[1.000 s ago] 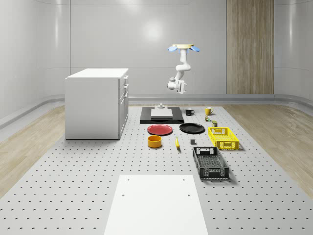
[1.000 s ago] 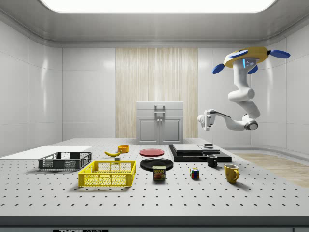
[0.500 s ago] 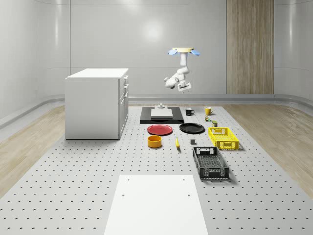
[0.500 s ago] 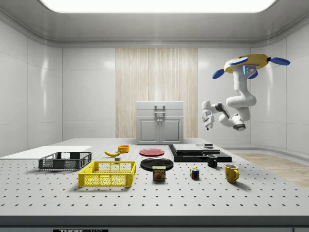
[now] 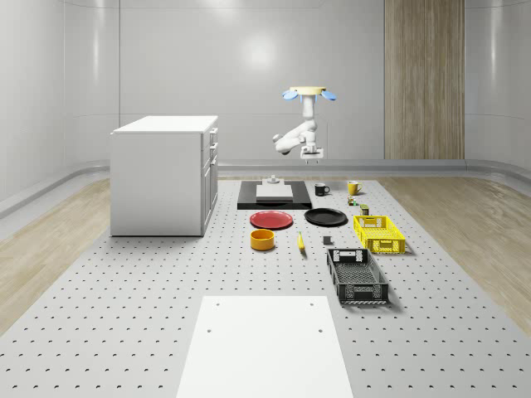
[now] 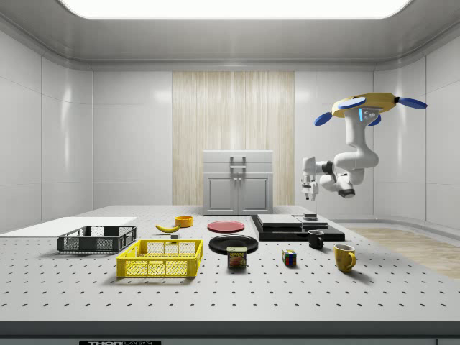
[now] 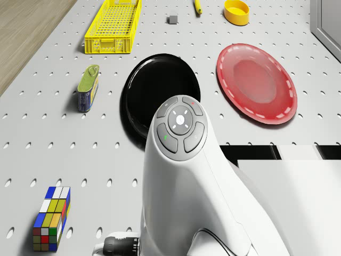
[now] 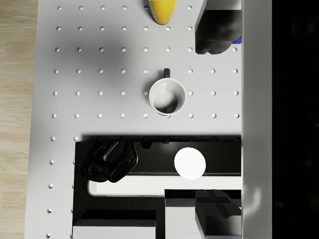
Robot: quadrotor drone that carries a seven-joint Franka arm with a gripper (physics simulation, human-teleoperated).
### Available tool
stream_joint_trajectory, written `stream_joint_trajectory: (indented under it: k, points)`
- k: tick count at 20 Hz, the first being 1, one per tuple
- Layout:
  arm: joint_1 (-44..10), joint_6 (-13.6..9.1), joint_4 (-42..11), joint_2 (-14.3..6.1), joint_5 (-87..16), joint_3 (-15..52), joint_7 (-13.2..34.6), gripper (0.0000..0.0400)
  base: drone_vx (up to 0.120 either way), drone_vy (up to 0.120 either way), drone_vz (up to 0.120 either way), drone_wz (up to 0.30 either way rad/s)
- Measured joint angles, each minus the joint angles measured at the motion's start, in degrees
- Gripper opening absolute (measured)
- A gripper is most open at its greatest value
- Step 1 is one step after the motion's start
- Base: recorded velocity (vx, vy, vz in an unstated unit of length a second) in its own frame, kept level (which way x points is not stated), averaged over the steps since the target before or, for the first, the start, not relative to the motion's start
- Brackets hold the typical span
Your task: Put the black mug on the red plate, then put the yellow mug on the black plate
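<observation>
Nothing done yet, by the look of it: black mug [image 5: 321, 189] standing on the table at the far end, just beside the dark stove-like slab [image 5: 275, 199], well apart from the red plate [image 5: 272, 220]; yellow mug [image 5: 353, 187] standing near it toward the whole-scene view's right, likewise apart from the black plate [image 5: 325, 217]; both plates bare, side by side in the middle of the table [image 5: 124, 298]; so both placements left to do, the black mug first.

Drone [image 6: 363, 106] hovering high over the far end of the table, above and a little behind the mugs in the side view; arm folded beneath it, gripper [image 6: 307, 188] pointing down, well above the slab and the black mug, touching nothing (clear air all round it in the side view). Hard to judge the gap between the fingers: too small to read in the two fixed views, and no clear fingertips in the wrist view; cannot tell how far open, though nothing seen hanging from it.

From the wrist camera, black mug [image 8: 168, 97] seen from straight above, upright, pale inside, handle sticking out away from the slab; yellow mug [image 8: 162, 10] just beyond it. Judged next: a descent onto the black mug, then a carry across to the red plate [image 7: 256, 83].
</observation>
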Motion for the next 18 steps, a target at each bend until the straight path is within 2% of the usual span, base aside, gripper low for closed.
stream_joint_trajectory:
  k: [4, 6, 9, 13, 18]
  points:
    - [-1.42, 0.47, 0.00, -1.43, 0.21, 0.84, 1.06, 0.0400, 0.000, 0.000, -0.120, 0.000]
    - [-1.92, 0.84, 0.02, -2.10, 0.43, 1.17, 1.46, 0.0400, -0.120, 0.000, -0.120, 0.000]
    - [-2.52, 1.50, 0.07, -3.07, 0.83, 1.61, 1.96, 0.0400, 0.000, 0.000, -0.120, 0.000]
    - [-3.15, 2.47, 0.15, -4.31, 1.42, 2.11, 2.51, 0.0400, 0.000, 0.110, -0.120, 0.000]
    - [-3.77, 3.75, 0.26, -5.80, 2.19, 2.64, 3.07, 0.0400, 0.000, 0.000, -0.120, 0.000]
